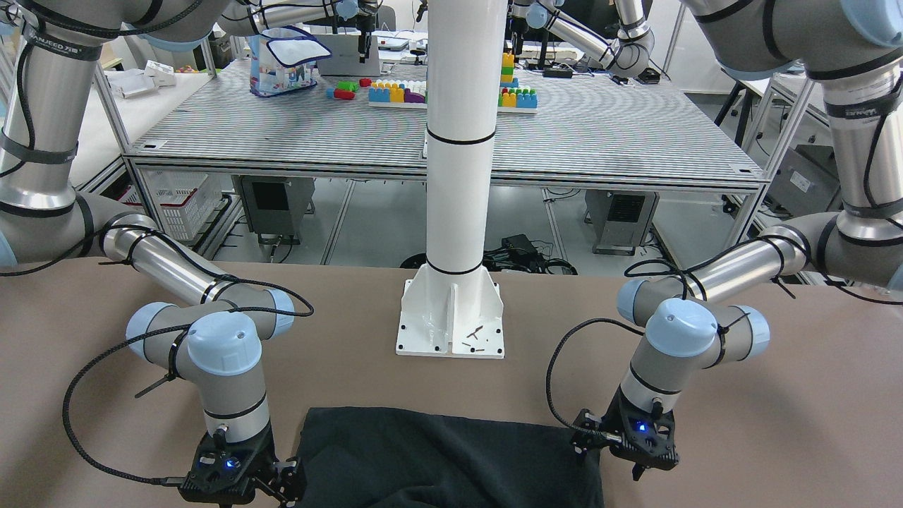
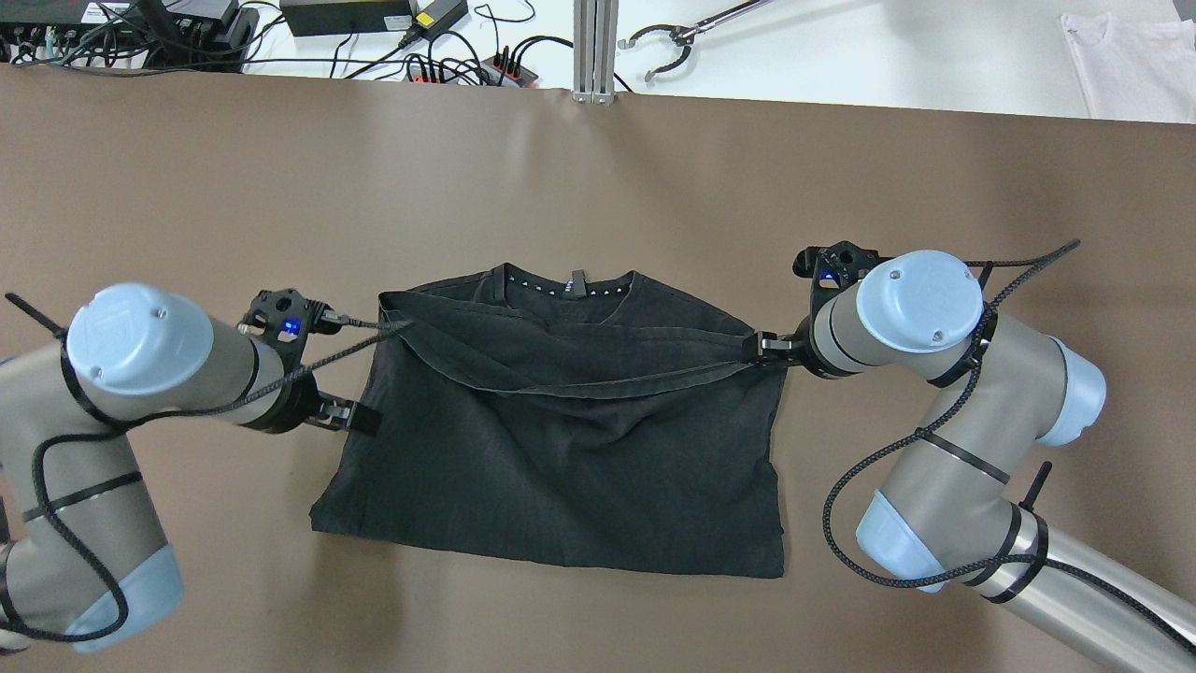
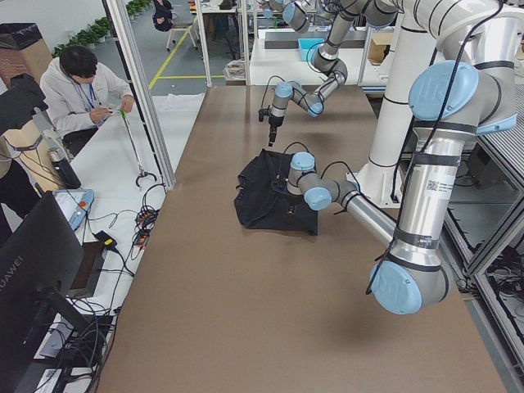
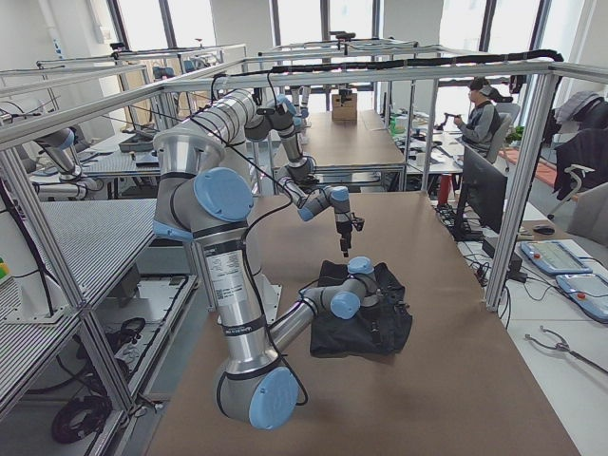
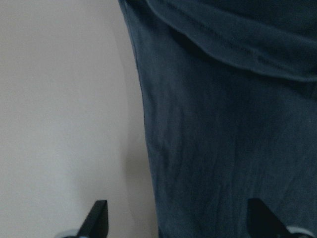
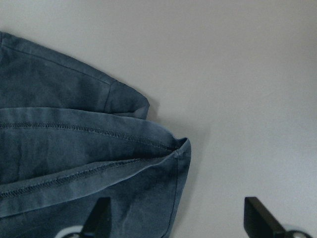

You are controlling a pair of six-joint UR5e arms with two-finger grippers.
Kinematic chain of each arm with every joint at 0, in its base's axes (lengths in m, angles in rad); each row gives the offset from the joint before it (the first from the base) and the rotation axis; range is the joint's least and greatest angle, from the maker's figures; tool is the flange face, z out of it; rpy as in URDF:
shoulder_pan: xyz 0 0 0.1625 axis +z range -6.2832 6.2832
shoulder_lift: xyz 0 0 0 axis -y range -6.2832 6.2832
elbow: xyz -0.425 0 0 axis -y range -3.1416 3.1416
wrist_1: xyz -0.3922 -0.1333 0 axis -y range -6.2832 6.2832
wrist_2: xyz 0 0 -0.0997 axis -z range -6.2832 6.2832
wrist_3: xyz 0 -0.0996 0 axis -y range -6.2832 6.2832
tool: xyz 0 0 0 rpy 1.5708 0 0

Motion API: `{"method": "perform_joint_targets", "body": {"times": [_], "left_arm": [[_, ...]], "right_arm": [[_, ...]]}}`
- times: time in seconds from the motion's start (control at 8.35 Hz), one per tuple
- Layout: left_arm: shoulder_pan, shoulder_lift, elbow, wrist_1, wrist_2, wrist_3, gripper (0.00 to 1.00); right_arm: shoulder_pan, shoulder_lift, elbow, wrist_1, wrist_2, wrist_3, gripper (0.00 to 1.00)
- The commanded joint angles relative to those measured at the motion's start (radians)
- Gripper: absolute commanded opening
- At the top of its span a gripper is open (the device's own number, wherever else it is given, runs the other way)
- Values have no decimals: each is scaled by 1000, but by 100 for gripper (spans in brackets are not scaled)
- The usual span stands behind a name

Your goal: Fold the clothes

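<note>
The clothes [image 2: 570, 458] are one black garment lying flat on the brown table, neck label at the far edge, with a hemmed layer folded across its upper half. At the garment's left edge my left gripper [image 2: 353, 369] is open, and in the left wrist view its fingertips [image 5: 99, 220] straddle the fabric edge [image 5: 223, 148]. My right gripper [image 2: 799, 361] is open at the right end of the folded hem. The right wrist view shows the hem corner [image 6: 168, 153] lying on the table between the open jaws. Neither gripper holds the fabric.
A white pillar on a base plate [image 1: 451, 321] stands at the robot's side of the table, behind the garment [image 1: 444, 458]. Cables and power strips [image 2: 420, 37] lie beyond the table's far edge. A person [image 3: 78, 90] sits off to the side.
</note>
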Motion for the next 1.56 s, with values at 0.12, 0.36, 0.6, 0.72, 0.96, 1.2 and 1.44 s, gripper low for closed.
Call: {"method": "perform_joint_targets", "body": {"times": [0.12, 0.36, 0.6, 0.72, 0.96, 1.2, 1.44], "left_arm": [[157, 142, -10, -167, 92, -77, 99], [177, 141, -7, -167, 96, -83, 64], [191, 141, 5, -167, 96, -82, 60], [193, 141, 10, -167, 96, -83, 63], [191, 141, 14, -167, 96, -82, 64], [193, 133, 14, -167, 96, -88, 19], [191, 136, 13, -167, 97, -98, 0]], "right_arm": [[-3, -3, 7, 0, -21, -1, 94], [-4, 0, 9, 0, -23, -3, 94], [-4, 2, 7, 0, -23, -3, 94], [-4, 0, 7, 0, -24, -3, 94], [-4, -1, 7, 0, -24, -3, 94], [-4, -1, 7, 0, -26, -3, 94], [-4, 0, 6, 0, -26, -3, 94]]}}
